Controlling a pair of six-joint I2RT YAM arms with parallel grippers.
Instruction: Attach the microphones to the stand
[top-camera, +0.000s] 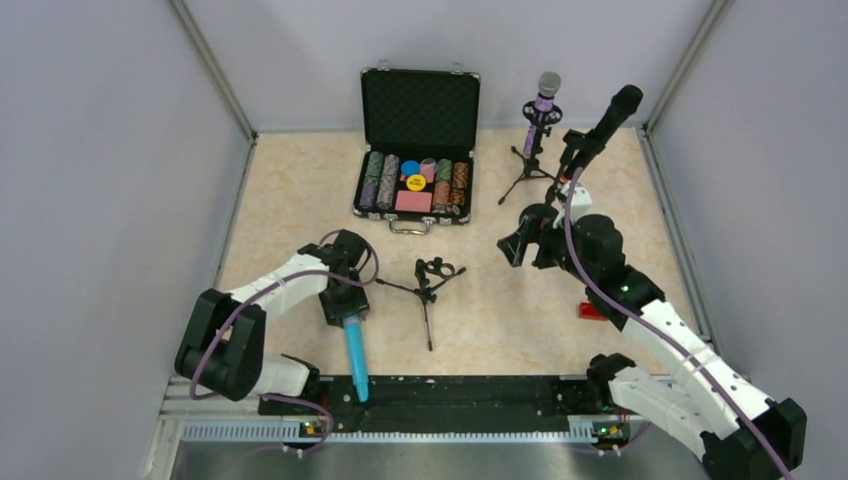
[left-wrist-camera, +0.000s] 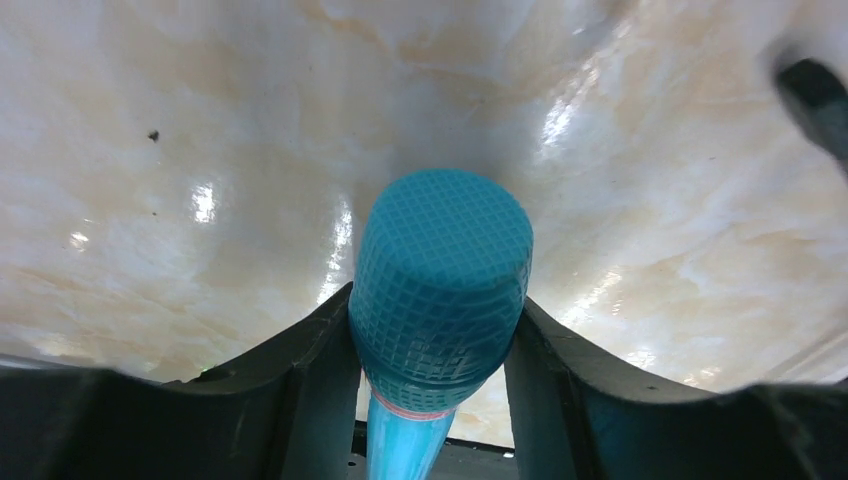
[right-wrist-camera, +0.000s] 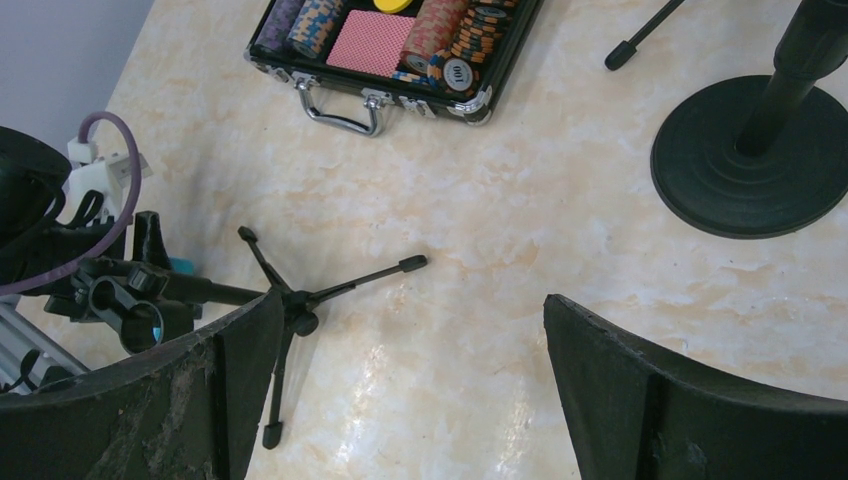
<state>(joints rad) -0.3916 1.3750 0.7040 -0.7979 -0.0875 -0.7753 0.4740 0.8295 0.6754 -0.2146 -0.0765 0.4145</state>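
Now, w/ L claw (top-camera: 342, 308) clamped on the head of the turquoise mic (top-camera: 356, 360), which lies on the table (top-camera: 300, 190) by the near rail (top-camera: 450, 395), lift it level & slow toward the upright tripod stand (top-camera: 428, 290); R claw (right-wrist-camera: 410, 400) hangs wide open, free to steady it.

From the standing tripod (top-camera: 428, 290) at mid-table (top-camera: 290, 200): the case (top-camera: 415, 180) blocks 12 o'clock. The purple mic's stand (top-camera: 530, 170) and black mic's stand (top-camera: 572, 170) crowd 1 — with the right arm (top-camera: 600, 260) at 2. The left arm (top-camera: 290, 280) and turquoise mic (top-camera: 354, 350) fill 8 to 9. Bare top lies at 10–11, 3 and 5.
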